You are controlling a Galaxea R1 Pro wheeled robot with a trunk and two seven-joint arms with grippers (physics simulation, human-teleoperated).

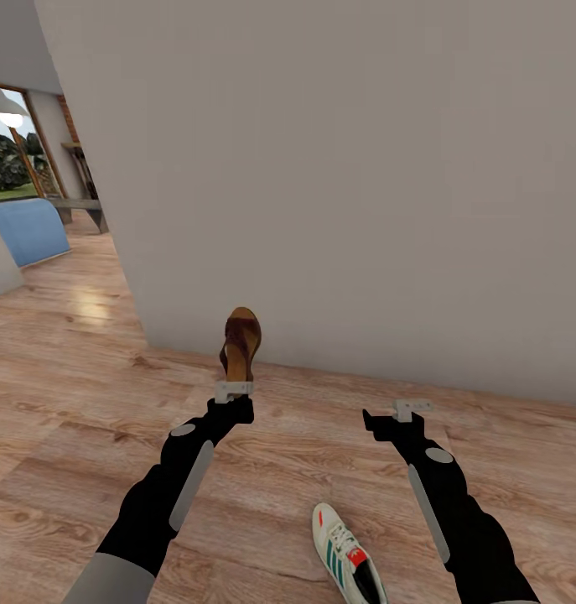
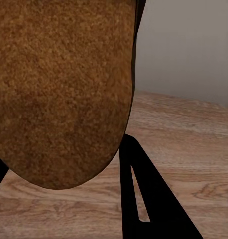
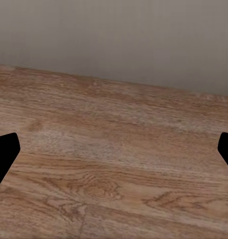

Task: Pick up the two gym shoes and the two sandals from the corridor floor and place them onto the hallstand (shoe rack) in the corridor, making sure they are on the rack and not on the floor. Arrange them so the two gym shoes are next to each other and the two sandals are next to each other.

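Nearest the head camera, one gym shoe lies on the corridor floor, between the two forearms and closer to the right one, its toe pointing away from the robot and its dark inside cut off by the frame edge. Over on the left, the left tool is closed on a dark brown sandal, which it holds upright above the planks with the tan footbed facing the robot. From the left wrist camera the sandal's rough brown footbed sits close against the lens, with a black finger showing on each side of it. Behind the sandal stands a plain pale wall, meeting the floor just beyond it. To the right, the right tool hangs over bare planks with nothing in it, its jaws spread wide; the right wrist camera shows the fingertips well apart over wood grain.
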